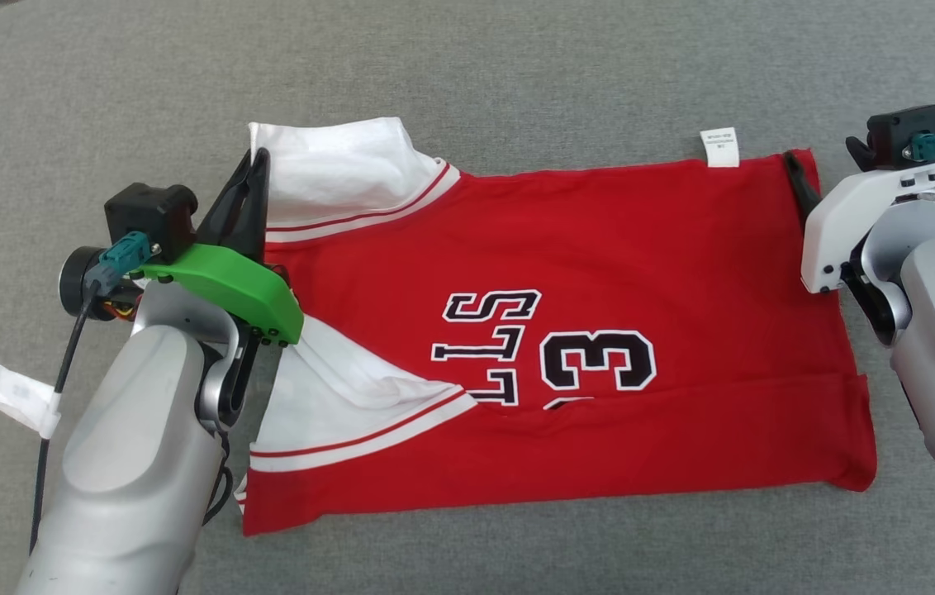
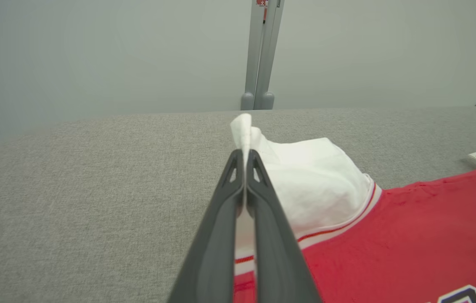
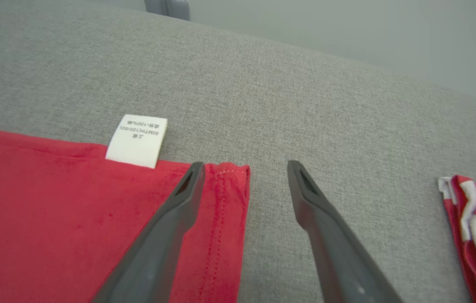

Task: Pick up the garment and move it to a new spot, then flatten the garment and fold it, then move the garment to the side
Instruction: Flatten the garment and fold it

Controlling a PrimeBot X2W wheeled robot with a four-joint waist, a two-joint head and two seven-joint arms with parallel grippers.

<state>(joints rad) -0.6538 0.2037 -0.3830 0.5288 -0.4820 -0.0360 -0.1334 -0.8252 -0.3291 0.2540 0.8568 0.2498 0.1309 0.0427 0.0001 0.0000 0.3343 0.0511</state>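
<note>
Two claws are at work: your left claw (image 2: pixel 244 155) is clenched on the edge of the white sleeve (image 1: pixel 335 173) of the red shirt (image 1: pixel 600 273), pinching it upright, likely so you can draw that sleeve in for a fold. Your right claw (image 3: pixel 245 166) stands released at the far hem corner beside the white label (image 3: pixel 137 141), one finger over the cloth and one over the grey cushion (image 1: pixel 517 83), probably poised to take that corner. The shirt lies spread, mostly flat, straight on the cushion, not in any container.
</note>
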